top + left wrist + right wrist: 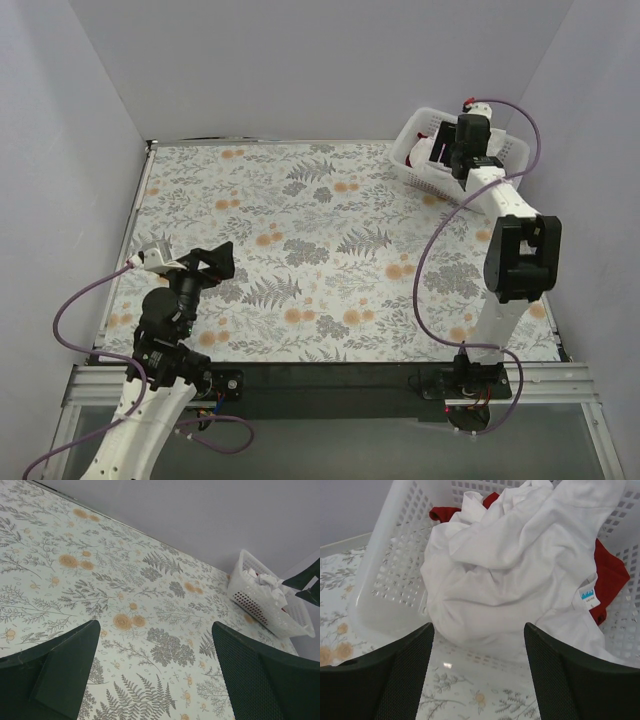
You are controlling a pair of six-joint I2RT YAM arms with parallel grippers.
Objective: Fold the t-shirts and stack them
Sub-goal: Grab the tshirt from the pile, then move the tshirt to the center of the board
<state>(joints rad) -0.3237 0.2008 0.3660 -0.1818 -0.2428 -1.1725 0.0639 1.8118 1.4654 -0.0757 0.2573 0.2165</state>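
Note:
A crumpled white t-shirt (515, 565) fills the white lattice basket (395, 575), with a deep red t-shirt (610, 575) under it at the right and back. My right gripper (477, 645) is open and empty, hovering over the basket's near rim just short of the white shirt. In the top view the right gripper (462, 160) sits over the basket (418, 165) at the far right. My left gripper (205, 265) is open and empty above the table at the near left; its view shows bare floral cloth between the fingers (70, 670) and the basket (260, 602) far off.
A floral tablecloth (320, 240) covers the table. Grey walls enclose it on three sides. The basket stands against the right wall at the far corner. Purple cables loop beside both arms.

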